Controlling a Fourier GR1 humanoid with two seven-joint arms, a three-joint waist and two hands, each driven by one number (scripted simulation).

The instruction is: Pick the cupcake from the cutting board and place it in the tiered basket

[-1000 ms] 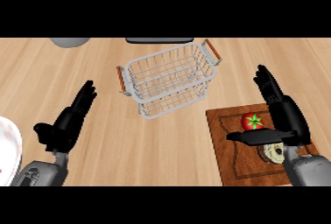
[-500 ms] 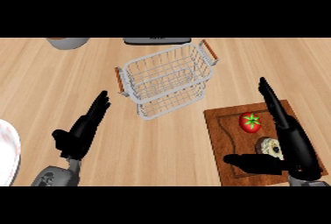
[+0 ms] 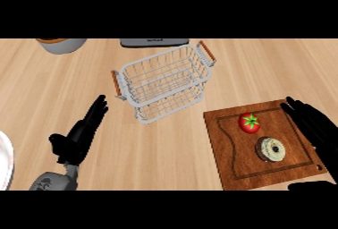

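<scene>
Tomato (image 3: 249,123) beside cupcake (image 3: 271,148) on cutting board (image 3: 228,156), toward tiered basket (image 3: 165,109)

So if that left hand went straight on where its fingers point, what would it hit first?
Probably the tiered basket, at its left end by the orange handle; only bare counter lies between. Depth is unclear, so the left hand might pass above it.

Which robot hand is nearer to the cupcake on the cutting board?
Right. The right robot hand hovers at the cutting board's right edge, beside the cupcake; the left robot hand is far to the cupcake's left, past the board.
</scene>
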